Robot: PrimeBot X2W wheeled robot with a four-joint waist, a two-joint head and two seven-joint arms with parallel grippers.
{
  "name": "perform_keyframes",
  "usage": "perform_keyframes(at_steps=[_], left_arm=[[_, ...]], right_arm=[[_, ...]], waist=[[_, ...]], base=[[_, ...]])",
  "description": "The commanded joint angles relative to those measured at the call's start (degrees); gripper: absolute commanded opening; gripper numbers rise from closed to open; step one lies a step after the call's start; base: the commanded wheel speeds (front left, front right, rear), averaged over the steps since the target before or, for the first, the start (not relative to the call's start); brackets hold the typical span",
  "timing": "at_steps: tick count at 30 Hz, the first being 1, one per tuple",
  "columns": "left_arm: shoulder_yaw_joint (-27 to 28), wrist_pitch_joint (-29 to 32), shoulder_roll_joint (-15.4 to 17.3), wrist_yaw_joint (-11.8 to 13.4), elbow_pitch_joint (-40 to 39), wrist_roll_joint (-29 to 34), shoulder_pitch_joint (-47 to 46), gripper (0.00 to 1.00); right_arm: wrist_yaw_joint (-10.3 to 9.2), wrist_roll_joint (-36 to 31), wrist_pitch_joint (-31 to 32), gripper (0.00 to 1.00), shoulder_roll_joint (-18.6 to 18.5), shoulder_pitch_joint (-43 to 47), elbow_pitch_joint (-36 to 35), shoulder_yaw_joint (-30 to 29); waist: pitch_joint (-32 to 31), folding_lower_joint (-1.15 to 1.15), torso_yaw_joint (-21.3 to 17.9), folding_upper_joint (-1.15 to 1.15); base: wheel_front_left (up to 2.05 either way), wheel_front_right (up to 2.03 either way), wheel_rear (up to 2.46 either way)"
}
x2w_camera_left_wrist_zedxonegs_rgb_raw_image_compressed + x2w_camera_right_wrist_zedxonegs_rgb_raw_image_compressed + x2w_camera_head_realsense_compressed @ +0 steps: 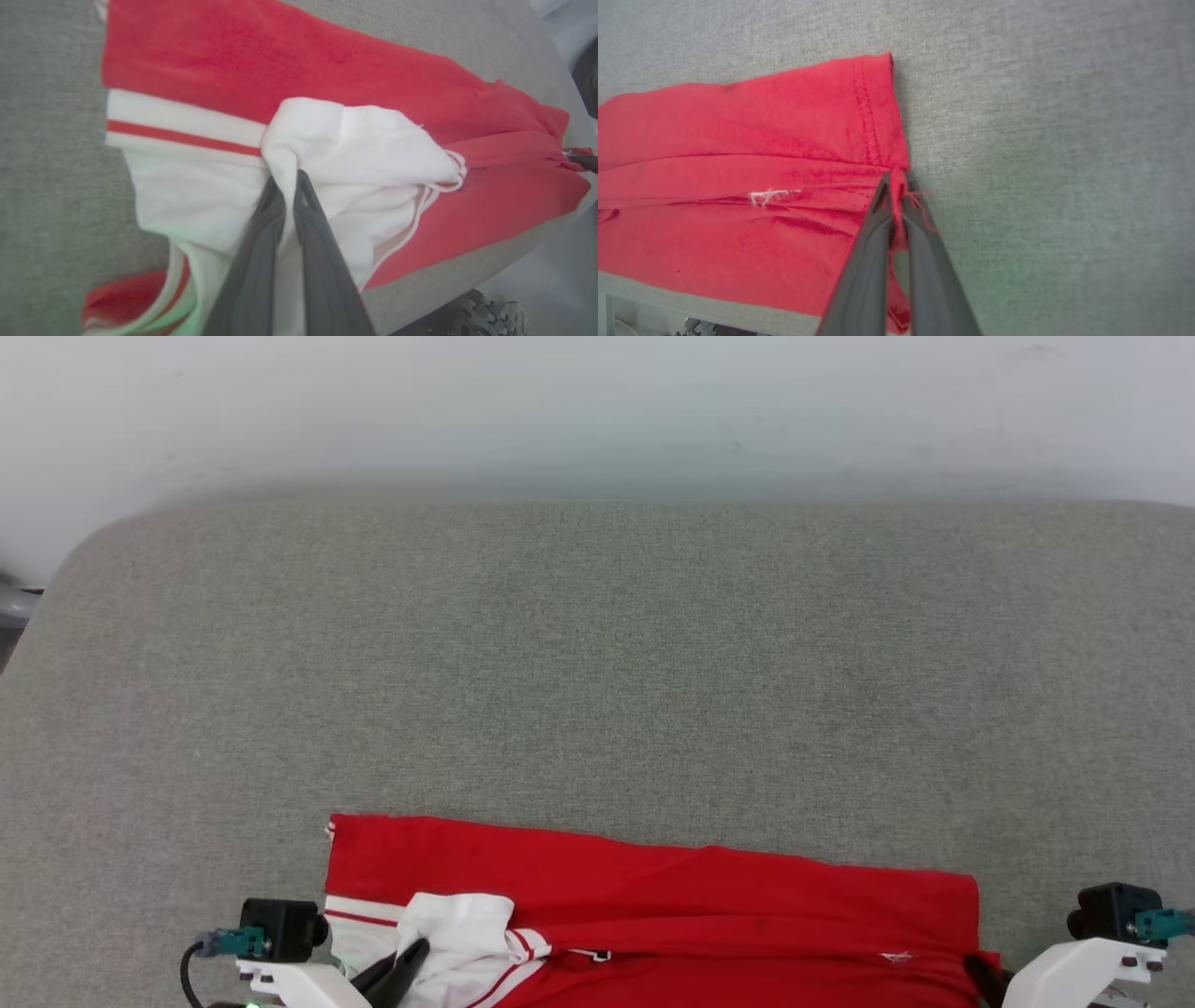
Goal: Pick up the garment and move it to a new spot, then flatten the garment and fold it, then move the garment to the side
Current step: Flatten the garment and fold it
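One garment (653, 896), long axis left-right, sleeves left

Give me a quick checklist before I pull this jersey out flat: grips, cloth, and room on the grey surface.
1. Left hand shut on the garment's white sleeve: ok.
2. Right hand shut on the middle of the red hem: ok.
3. Garment lying flat: not ok; the sleeve is bunched and creases run along the body.
4. Room on the grey surface beyond the garment: ok.
5. Garment's near edge fully on the surface: cannot tell; it is cut off at the bottom of the head view.
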Motion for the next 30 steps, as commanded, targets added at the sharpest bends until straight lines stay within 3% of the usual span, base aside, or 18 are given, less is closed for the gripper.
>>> perform_keyframes(at_steps=[1,2,3,4,5,11,14,20,21,30], left_arm=[[0.22,-0.86,-0.92,0.05,0.96,-0.26,1.38,0.06],[0.32,-1.57,-1.54,-0.16,1.66,-0.25,1.82,0.14],[0.53,-2.14,-2.12,-0.41,2.4,-0.37,2.15,0.7],[0.49,-2.58,-2.71,-0.54,2.91,-0.11,2.3,0.93],[0.73,-3.12,-3.23,-0.6,3.37,0.3,2.31,1.0],[4.08,-5.24,-4.94,0.24,4.66,5.59,1.12,1.0],[8.66,-5.46,-5.92,1.03,3.44,9.95,1.47,1.0],[21.04,-5.51,-8.52,2.27,-1.66,21.28,5.55,1.0],[21.04,-5.51,-8.52,2.27,-1.66,21.28,5.55,1.0],[37.27,-5.52,-14.53,2.76,-9.37,35.4,11.59,1.0]], right_arm=[[-0.08,0.65,-1.02,0.95,0.1,0.92,0.99,0.02],[-0.08,1.01,-1.87,1.0,0.12,1.29,1.68,0.37],[-0.07,1.73,-2.88,1.0,0.13,1.63,2.15,0.55],[-0.07,2.02,-3.81,1.0,0.15,1.91,2.62,0.72],[-0.08,2.05,-4.84,1.0,0.16,2.0,2.85,0.86],[-0.06,3.37,-9.99,1.0,0.13,2.92,0.76,1.26],[-0.06,3.07,-10.43,1.0,0.13,3.06,-1.05,0.82],[-0.06,1.42,-6.14,1.0,0.13,3.34,-5.61,-0.81],[-0.06,1.42,-6.14,1.0,0.13,3.34,-5.61,-0.81],[-0.06,-1.05,3.87,1.0,-1.55,2.72,-11.45,-1.34]], waist=[[-0.22,0.01,-0.06,0.0],[-0.46,0.01,-0.09,0.0],[-0.6,0.01,-0.08,0.0],[-0.84,0.01,-0.05,0.0],[-1.06,0.01,0.02,0.0],[-2.58,0.01,0.25,0.0],[-3.31,0.01,0.16,0.0],[-4.21,0.01,-0.06,0.0],[-4.21,0.01,-0.06,0.0],[-3.87,0.01,0.65,0.0]], base=[[0.0,0.0,0.0],[0.0,0.0,0.0],[0.0,0.0,0.0],[0.0,0.0,0.0],[0.0,0.0,0.0],[0.0,0.0,0.0],[0.0,0.0,0.0],[0.0,0.0,0.0],[0.0,0.0,0.0],[0.0,0.0,0.0]])
